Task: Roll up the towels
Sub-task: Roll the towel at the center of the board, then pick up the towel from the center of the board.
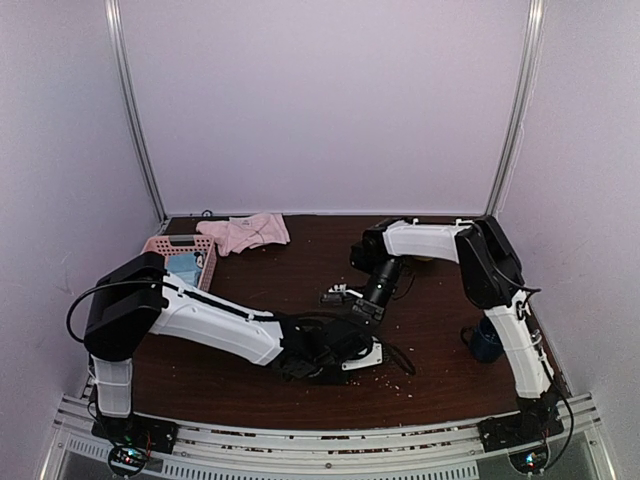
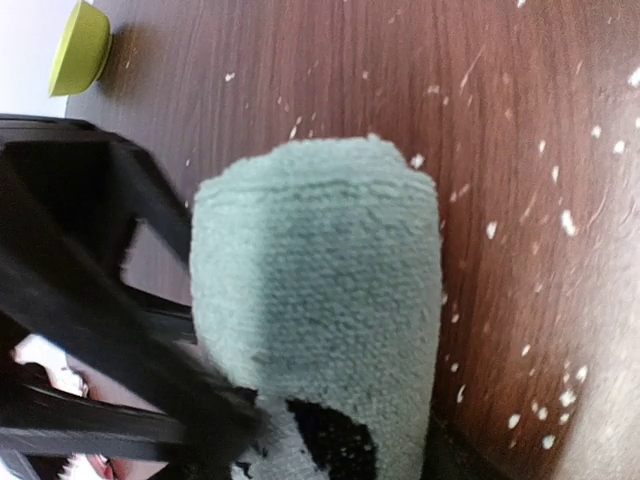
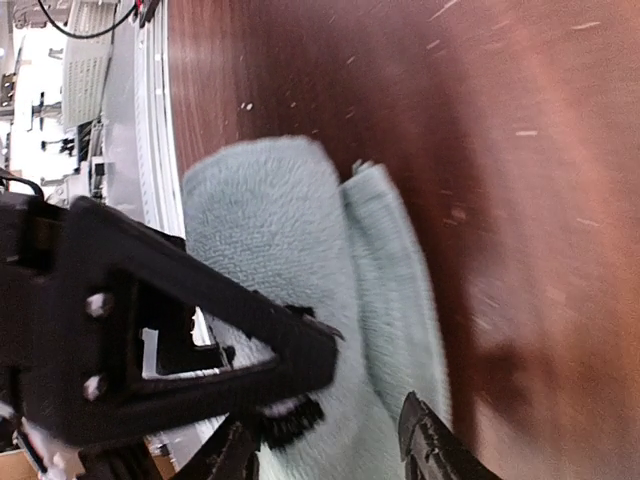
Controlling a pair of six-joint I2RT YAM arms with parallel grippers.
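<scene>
The sage green terry cloth towel lies rolled into a thick cylinder on the dark wood-grain tabletop, toward the near edge. Its long axis runs parallel to that edge. The right jaws stand wide astride it. The left jaws straddle it too, but I cannot tell whether they grip it. The pale pink cloth towel lies crumpled at the far edge.
</scene>
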